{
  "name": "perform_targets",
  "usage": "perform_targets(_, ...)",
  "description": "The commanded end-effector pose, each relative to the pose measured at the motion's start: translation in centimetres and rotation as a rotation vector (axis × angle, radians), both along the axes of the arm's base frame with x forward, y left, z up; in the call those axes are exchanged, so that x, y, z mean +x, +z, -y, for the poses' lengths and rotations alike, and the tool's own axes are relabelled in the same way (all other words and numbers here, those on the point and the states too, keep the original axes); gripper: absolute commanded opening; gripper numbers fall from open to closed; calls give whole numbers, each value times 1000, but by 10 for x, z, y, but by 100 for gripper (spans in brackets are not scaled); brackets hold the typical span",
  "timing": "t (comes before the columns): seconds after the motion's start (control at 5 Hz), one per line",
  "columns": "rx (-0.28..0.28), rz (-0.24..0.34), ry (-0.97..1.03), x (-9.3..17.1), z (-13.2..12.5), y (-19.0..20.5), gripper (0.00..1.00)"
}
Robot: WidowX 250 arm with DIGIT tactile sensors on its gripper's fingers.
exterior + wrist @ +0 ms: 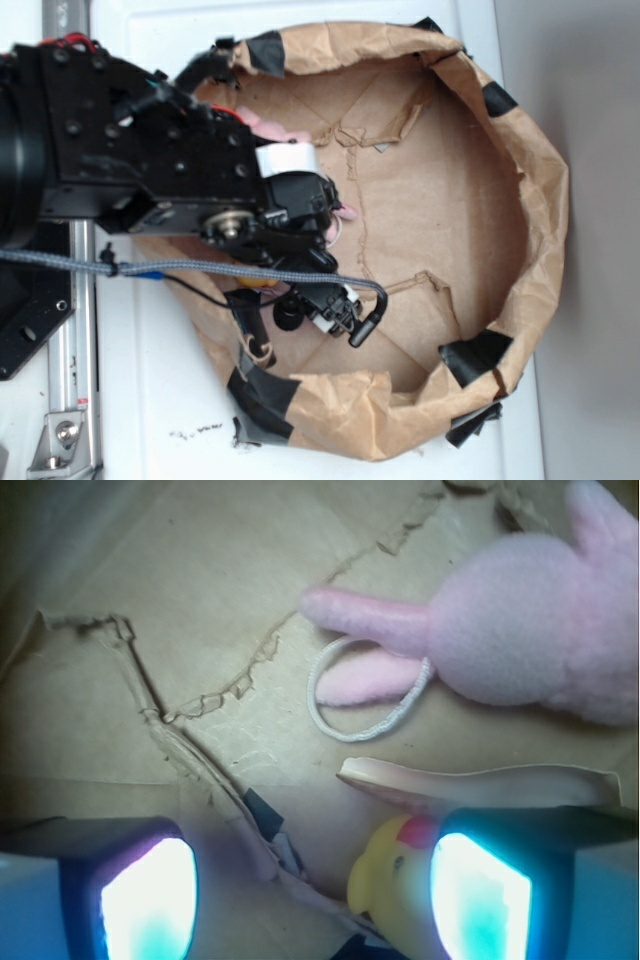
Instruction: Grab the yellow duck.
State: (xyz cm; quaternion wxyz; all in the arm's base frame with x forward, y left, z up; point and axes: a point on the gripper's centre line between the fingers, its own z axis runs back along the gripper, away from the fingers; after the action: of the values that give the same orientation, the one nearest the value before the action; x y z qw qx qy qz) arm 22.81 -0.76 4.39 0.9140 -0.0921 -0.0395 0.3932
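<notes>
— Yellow duck point(392, 880): location?
— On the brown paper liner point(200, 600), just inside my right-hand pad point(480, 895) in the wrist view, off-centre between the pads.

— Gripper point(315, 900): state?
— Wide open, holding nothing. Step, as I judge it: lining up before closing. Next move calls for shifting toward the duck to centre it.

— Obstructions?
— Torn flap of the liner just beyond the duck; pink plush point(520, 630) farther off. Both could catch my pad.

The arm point(150, 150) is matte black and blocky, studded with screws; red wires show at eleven o'clock, a white band wraps the wrist, and a grey braided cable point(200, 266) trails across.
</notes>
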Motion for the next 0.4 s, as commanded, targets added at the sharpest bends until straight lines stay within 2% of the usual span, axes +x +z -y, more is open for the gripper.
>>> perform_targets(0.0,38,-80,39,-25,-7,-12,100)
perform_targets(0.2,49,-83,36,-23,-9,-15,100)
